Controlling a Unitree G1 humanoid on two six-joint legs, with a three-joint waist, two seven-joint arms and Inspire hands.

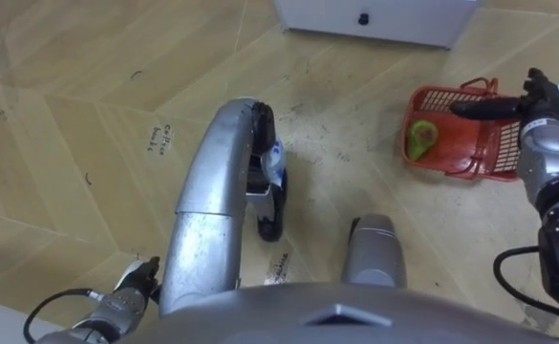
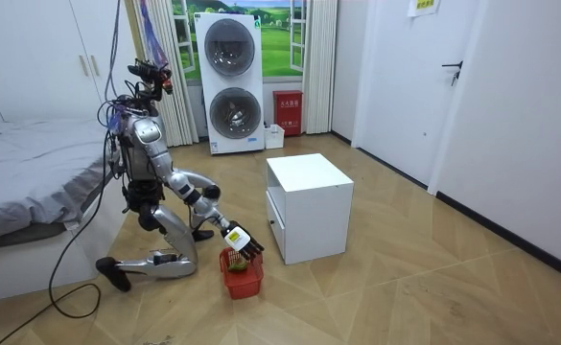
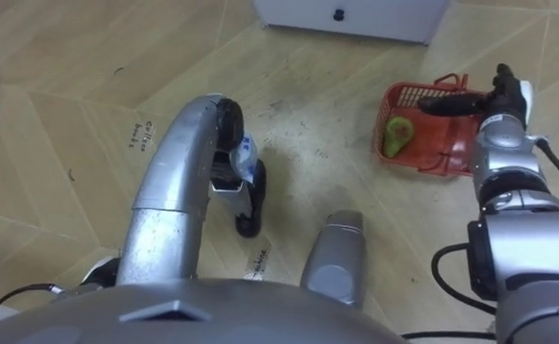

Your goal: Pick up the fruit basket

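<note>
The red mesh fruit basket (image 1: 456, 158) stands on the wood floor to my front right, with a green fruit (image 1: 419, 139) lying inside it. My right hand (image 1: 539, 100) hovers at the basket's far right rim, its dark fingers stretched out straight over the basket beside the raised red handle (image 1: 482, 87). The fingers are not curled round the handle. In the room view I kneel on the floor by the bed, right hand (image 2: 243, 240) just above the basket (image 2: 244, 276). My left hand (image 1: 138, 279) hangs low at my left side.
A white cabinet (image 1: 375, 19) stands just beyond the basket, with a small dark knob on its front. A paper label (image 1: 160, 139) lies on the floor to the left. The bed (image 2: 31, 163) is behind me and stacked washing machines (image 2: 230, 81) stand at the far wall.
</note>
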